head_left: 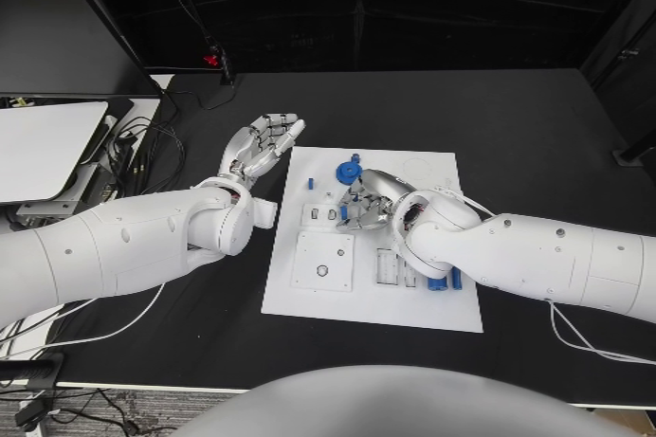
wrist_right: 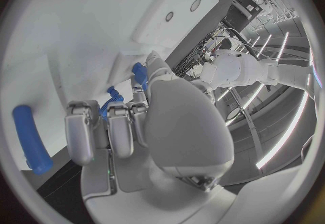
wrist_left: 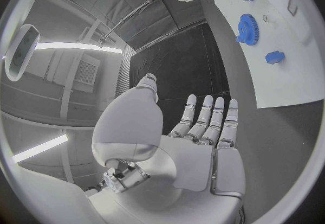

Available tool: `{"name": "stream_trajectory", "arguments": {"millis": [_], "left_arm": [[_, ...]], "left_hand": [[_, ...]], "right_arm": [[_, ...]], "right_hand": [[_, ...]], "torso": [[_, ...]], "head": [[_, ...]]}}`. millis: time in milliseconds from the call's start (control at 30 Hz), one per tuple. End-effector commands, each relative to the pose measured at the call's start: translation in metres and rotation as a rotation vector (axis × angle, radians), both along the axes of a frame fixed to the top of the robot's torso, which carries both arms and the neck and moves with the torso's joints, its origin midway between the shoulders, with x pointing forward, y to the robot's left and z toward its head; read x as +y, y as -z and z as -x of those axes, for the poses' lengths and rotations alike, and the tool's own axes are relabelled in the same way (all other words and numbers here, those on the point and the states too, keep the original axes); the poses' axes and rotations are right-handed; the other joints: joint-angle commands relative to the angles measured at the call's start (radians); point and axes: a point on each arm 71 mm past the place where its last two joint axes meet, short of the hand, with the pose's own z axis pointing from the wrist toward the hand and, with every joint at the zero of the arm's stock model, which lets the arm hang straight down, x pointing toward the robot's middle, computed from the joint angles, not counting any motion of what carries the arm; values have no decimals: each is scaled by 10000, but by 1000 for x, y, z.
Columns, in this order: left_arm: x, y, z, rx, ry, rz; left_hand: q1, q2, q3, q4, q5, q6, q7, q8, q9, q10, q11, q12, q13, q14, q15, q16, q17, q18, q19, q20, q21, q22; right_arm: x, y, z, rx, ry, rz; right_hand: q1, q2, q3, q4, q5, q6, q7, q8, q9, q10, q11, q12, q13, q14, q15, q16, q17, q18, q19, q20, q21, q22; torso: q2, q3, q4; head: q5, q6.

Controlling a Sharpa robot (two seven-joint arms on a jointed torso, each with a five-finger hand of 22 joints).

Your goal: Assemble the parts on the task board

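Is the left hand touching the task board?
Apart. In the head view the left hand lies open over black table beside the task board, with a dark strip between its fingers and the board's edge.

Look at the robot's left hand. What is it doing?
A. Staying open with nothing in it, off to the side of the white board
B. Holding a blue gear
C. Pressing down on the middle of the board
A. The left hand has its fingers spread and holds nothing, over the black table beside the task board; the blue gear lies on the board.
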Motion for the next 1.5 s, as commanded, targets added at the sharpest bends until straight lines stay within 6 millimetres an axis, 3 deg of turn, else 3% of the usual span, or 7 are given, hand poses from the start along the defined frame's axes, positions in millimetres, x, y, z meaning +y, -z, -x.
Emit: {"name": "stream_trajectory", "arguments": {"millis": [33, 600, 1067, 1167, 1267, 1333, 1500], "left_arm": [[-2, -22, 7, -3000, 407, 698], [2, -21, 10, -2799, 907, -151], [10, -50, 11, -2648, 1548, -4145], [10, -58, 11, -2415, 1809, -4781], [6, -65, 11, -2141, 2166, -5489], [3, -67, 12, -1877, 2443, -5919], [-11, -66, 9, -202, 3497, -7312]], "left_hand": [[2, 75, 71, -5, 69, -40, 1565, 70, -10, -68, 22, 37, -10, -47, 20, 33, -16, 111, -41, 34, 52, 15], [109, -18, -21, 1, 94, -24, 1559, 166, -171, 297, -9, 315, -115, 278, 6, 229, -9, 95, 807, 73, 616, 531], [-287, -212, -363, 23, 379, 857, 556, 310, -716, 7237, -1418, 2918, 1140, 7805, -1919, 2156, 1260, 1067, 5821, -875, 4439, 2526], [-128, -174, -327, -10, 477, 2023, 93, 487, -607, 11605, -1904, 7405, 9896, 11923, -2510, 6070, 7925, 449, 8222, -1880, 7897, 5562], [-81, -157, -526, -228, 452, 2741, 36, -86, -711, 12953, -2044, 8824, 14132, 13437, -2572, 7755, 12761, -25, 9737, -1954, 11841, 9991], [-244, -121, -550, -55, 497, 3364, -60, 14, -587, 13155, -2038, 8932, 14671, 14319, -2608, 7986, 15030, -347, 10948, -1892, 13124, 11772], [-1461, -425, -544, -10, -378, 4124, -89, -56, -415, 13155, -1995, 8932, 14671, 14319, -2527, 7986, 15030, -777, 12574, -1703, 14339, 13657]], "right_arm": [[1, -4, 0, -399, -52, -205], [-22, -34, 7, -2960, 141, -2604], [-100, -72, 15, -2590, 717, -4410], [-119, -70, 15, -1840, 1369, -5124], [-137, -68, 15, -1213, 2125, -5866], [-146, -67, 15, -934, 2509, -6247], [-163, -63, 16, -307, 3156, -7014]], "right_hand": [[-96, -90, -202, 9, -213, -154, 33, -55, -9, 1053, 80, 25, 2633, 1023, 90, 25, 2628, -73, 1042, 105, 33, 2635], [-1771, -166, -730, 38, -136, -907, 329, -46, -12, 1053, 292, 25, 2633, 1023, 448, 25, 2628, -73, 1042, 391, 33, 2635], [-3901, 458, -1524, 32, 1744, -2452, -106, -55, -29, 1053, -232, 25, 2633, 1023, 69, 25, 2628, 133, 450, 154, -557, 2345], [-3850, 615, -1538, 23, 1796, -2404, -108, -25, -13, 1053, -248, 25, 2633, 1023, 35, 25, 2628, 180, 303, 104, -707, 2279], [-3929, 665, -1572, 32, 1651, -2213, -113, 26, 13, 1053, -252, 25, 2633, 1023, 29, 25, 2628, 214, 194, 88, -817, 2233], [-3991, 712, -1568, 30, 1604, -2188, -109, 42, 17, 1053, -248, 25, 2633, 1023, 32, 25, 2628, 260, 51, 86, -963, 2169], [-4168, 682, -1593, 32, 1473, -2186, -140, 51, 13, 986, -252, -30, 2580, 1023, 38, 25, 2628, 340, -215, 87, -1232, 2063]], "torso": [[7, -7, 2], [-34, 12, 3], [-56, 47, -57], [-68, 58, -87], [-64, 59, -76], [-53, 64, -51], [-45, 50, -63]], "head": [[-8, -21], [24, -3], [113, -102], [155, -129], [165, -93], [139, -46], [178, -48]]}}
